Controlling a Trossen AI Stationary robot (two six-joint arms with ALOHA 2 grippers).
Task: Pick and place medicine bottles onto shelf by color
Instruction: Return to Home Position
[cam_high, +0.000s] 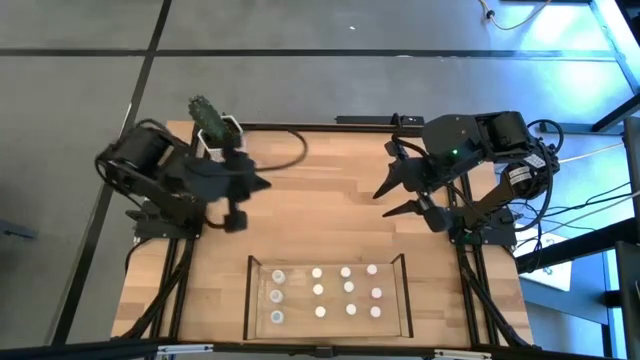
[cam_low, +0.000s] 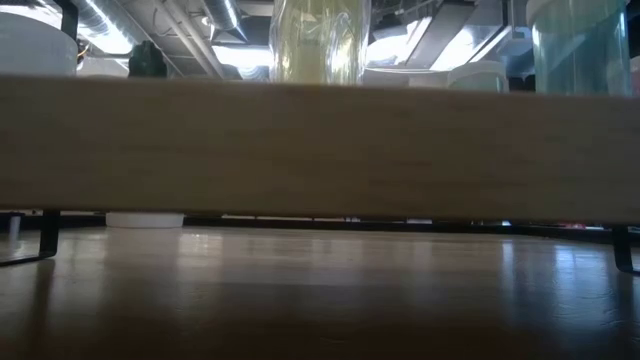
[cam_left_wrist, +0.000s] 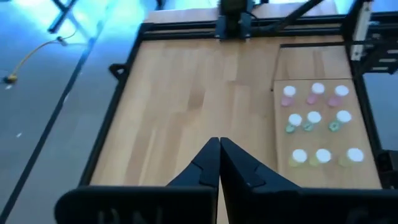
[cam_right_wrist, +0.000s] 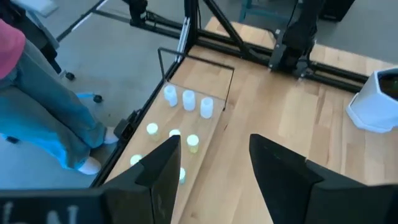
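Medicine bottles sitting rowed in shelf, worktop edge opposite cactus pot; left gripper hovering, fingers pinched together; right gripper partly open.

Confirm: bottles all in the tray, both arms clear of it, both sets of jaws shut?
Wrong on one: the right jaws are open, as the right wrist view shows. The left jaws are shut; the bottles are in the tray, arms clear.

Left tool: black tapered fingers; right arm black, trailing cables, seemingly a green light.
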